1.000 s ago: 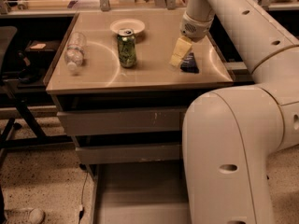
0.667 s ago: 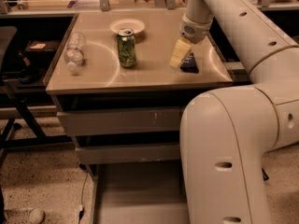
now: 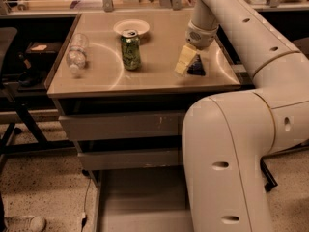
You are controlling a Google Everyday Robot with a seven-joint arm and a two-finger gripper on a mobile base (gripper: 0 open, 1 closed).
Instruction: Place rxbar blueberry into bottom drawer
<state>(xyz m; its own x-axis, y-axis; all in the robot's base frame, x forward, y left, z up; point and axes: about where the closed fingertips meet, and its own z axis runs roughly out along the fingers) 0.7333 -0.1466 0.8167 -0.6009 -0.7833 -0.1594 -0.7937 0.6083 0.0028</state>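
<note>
The gripper (image 3: 189, 67) is reaching down onto the right side of the cabinet top (image 3: 159, 74), touching the bar (image 3: 197, 68), which is lying flat there just beside its pale pad. The pincer is still open and not yet gripping the bar. The can (image 3: 130, 50) is standing upright to the left of the bar, with a plate (image 3: 131, 27) just beyond it and a bottle (image 3: 76, 52) lying on its side near the left edge. The bottom drawer (image 3: 140, 202) is sitting pulled out at the near end, below two shut drawers (image 3: 120, 125). The arm (image 3: 231, 144) is filling the right of the view.
</note>
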